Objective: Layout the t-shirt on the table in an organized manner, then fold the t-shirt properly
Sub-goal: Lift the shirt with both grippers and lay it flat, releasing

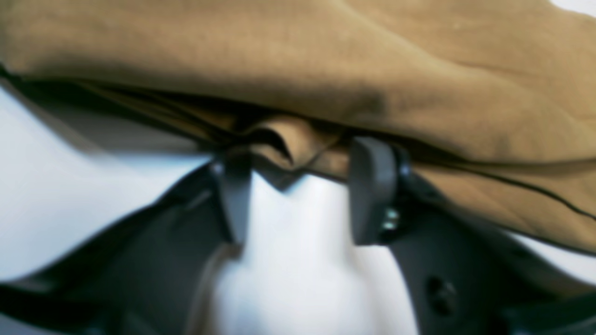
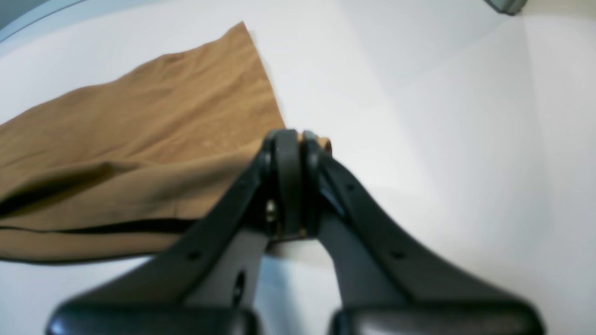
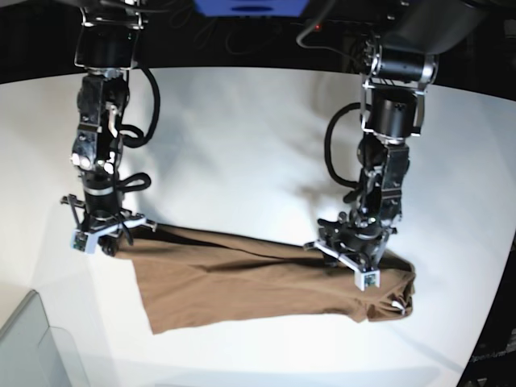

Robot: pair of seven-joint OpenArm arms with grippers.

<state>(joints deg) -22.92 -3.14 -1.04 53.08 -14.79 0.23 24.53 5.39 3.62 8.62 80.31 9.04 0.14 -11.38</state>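
Bin corner: the grey bin shows only in part, at the lower left of the base view, well apart from the cloth.
Right arm: the black arm reaches down to the left end of the t-shirt.
Right gripper: jaws shut on the brown cloth at that end; fabric shows above and below the fingertips.
T-shirt, left part: a flat panel spreads on the worktop, ending in a pointed corner towards the bottom of the base view. A raised fold runs beside it, with a dark gap beneath.
T-shirt, middle: the brown cloth lies lengthwise between the two grippers, in layers, with long shallow creases. The border nearer the arms forms a narrow strip, parted from the fold by a dark opening.
Left arm: the second black arm reaches down over the right part of the garment.
Left gripper: jaws partly open, a clear space between the fingers. A small curled fold of cloth lies at the fingertips; it is not clamped. Whether either finger touches it, the inspector cannot tell.
T-shirt, right end: bunched and uneven, with small white patches whose nature cannot be told.
Right border: a dark object shows in part at the lower right of the base view, beyond the garment.
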